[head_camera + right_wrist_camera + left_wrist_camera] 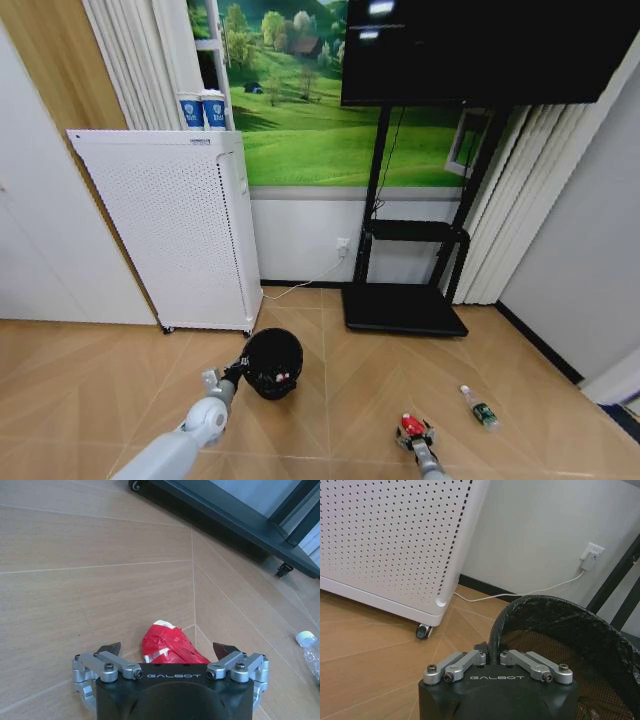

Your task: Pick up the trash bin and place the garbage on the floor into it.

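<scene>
Right wrist view: right gripper (170, 650) spread wide around crumpled red-and-white wrapper (170, 645), likely light, soft; left gripper (492, 655) pinches trash bin (560, 625) rim

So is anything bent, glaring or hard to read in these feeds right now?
Head view: wide-angle bend, the white cabinet and wall edges lean outward; ceiling lights glare on the black screen. Left wrist view: the trash bin interior is dark, contents hard to read. Right wrist view: evenly lit, the red piece is sharp.
</scene>
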You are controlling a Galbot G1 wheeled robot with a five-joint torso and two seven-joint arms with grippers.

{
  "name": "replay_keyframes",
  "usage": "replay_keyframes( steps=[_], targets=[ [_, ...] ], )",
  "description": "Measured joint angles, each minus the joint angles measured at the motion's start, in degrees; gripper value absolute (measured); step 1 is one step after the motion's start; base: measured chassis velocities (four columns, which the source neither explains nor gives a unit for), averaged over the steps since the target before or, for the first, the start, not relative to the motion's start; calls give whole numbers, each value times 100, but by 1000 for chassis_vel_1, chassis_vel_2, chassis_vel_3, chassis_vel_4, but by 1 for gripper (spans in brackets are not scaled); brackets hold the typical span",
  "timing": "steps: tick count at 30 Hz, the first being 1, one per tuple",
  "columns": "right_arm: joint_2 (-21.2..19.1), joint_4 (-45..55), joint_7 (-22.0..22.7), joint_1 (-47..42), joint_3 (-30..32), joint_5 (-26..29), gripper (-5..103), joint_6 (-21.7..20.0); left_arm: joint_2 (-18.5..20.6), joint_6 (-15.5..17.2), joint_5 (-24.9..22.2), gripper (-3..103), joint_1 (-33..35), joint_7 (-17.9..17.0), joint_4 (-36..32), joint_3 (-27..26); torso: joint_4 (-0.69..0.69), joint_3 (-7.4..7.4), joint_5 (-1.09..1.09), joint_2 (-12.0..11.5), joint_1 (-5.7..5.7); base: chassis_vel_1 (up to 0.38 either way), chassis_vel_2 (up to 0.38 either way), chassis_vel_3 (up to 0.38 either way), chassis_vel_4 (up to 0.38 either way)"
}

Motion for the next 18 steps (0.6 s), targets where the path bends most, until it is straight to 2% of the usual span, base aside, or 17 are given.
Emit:
replay_keyframes(
  steps=[4,6,7,9,11,13,14,17,18],
  targets=[
    [27,-1,17,0,4,-6,102,-11,3,-8,0,7,8,0,-18,-5,0,0,-1,0,0,0,0,0,0],
    [52,-5,43,13,14,3,96,-37,20,-13,-6,7,6,0,-33,-14,0,0,0,0,0,0,0,0,0],
    [52,-5,43,13,14,3,96,-37,20,-13,-6,7,6,0,-33,-14,0,0,0,0,0,0,0,0,0],
    [71,-18,53,41,25,30,85,-70,28,-15,-10,7,-3,1,-38,-18,0,0,0,0,0,0,0,0,0],
    [76,-23,55,52,26,42,85,-80,28,-17,-13,7,-5,2,-39,-19,0,0,1,0,0,0,0,0,0],
    [78,-37,55,71,26,66,75,-100,19,-19,-19,7,-5,3,-45,-19,0,1,1,0,0,0,0,0,0],
    [78,-37,55,71,26,66,75,-100,19,-19,-19,7,-5,3,-45,-19,0,1,1,0,0,0,0,0,0],
    [78,-38,55,78,37,125,59,-119,-1,-20,-38,7,-1,3,-74,-16,0,1,0,0,0,0,0,0,0],
    [78,-38,55,78,37,125,59,-119,-1,-20,-38,7,-1,3,-74,-16,0,1,0,0,0,0,0,0,0]
  ],
)
